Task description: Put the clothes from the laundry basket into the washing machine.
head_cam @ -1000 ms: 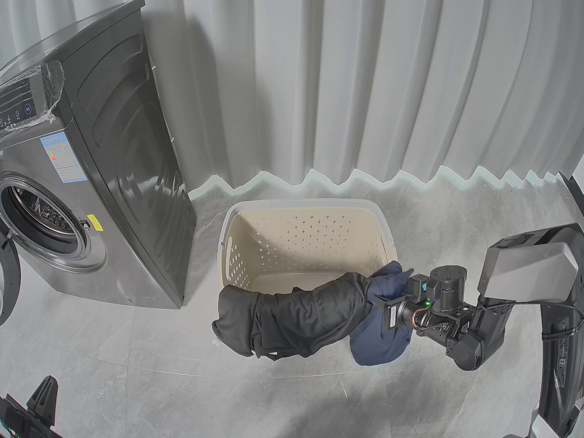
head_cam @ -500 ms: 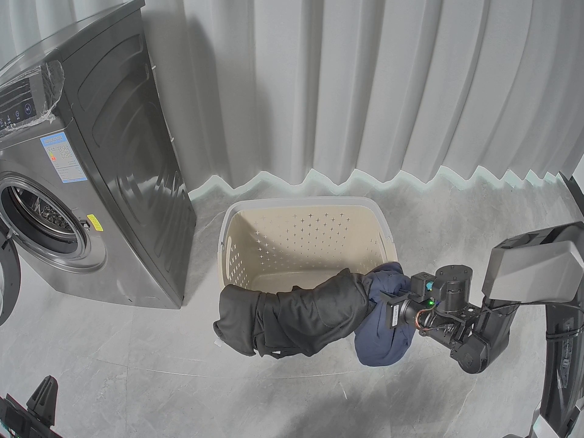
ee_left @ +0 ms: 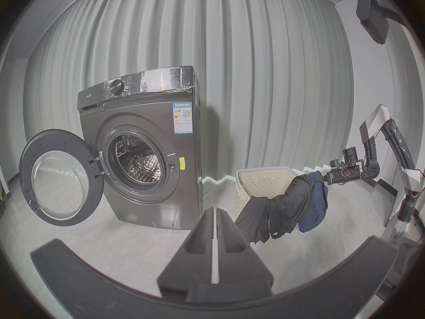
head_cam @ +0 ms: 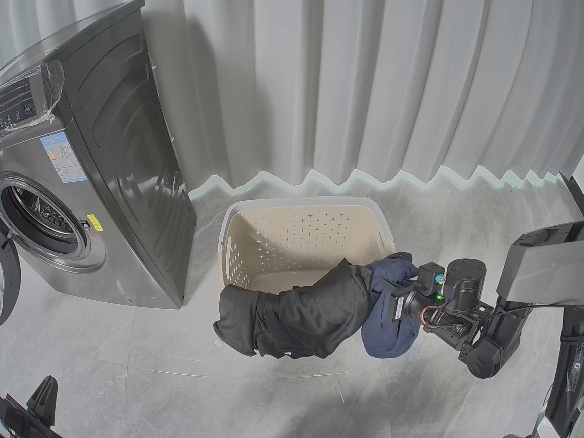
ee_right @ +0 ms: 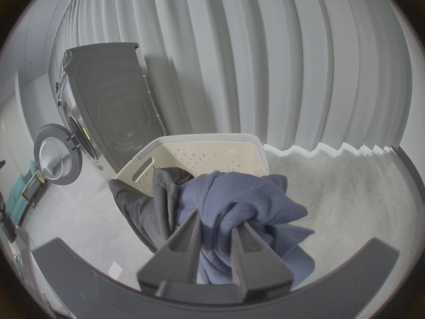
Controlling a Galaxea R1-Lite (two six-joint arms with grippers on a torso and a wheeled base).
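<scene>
A cream laundry basket stands on the floor. A dark grey garment hangs over its near rim. My right gripper is shut on a navy blue garment at the basket's near right corner, holding it lifted. The grey washing machine stands to the left with its round door swung open. My left gripper is shut and holds nothing, low at the left.
White pleated curtains run behind the basket and machine. Bare grey floor lies between the machine and the basket.
My right gripper has pulled the navy garment up. The dark grey garment's right end has lifted with it.
</scene>
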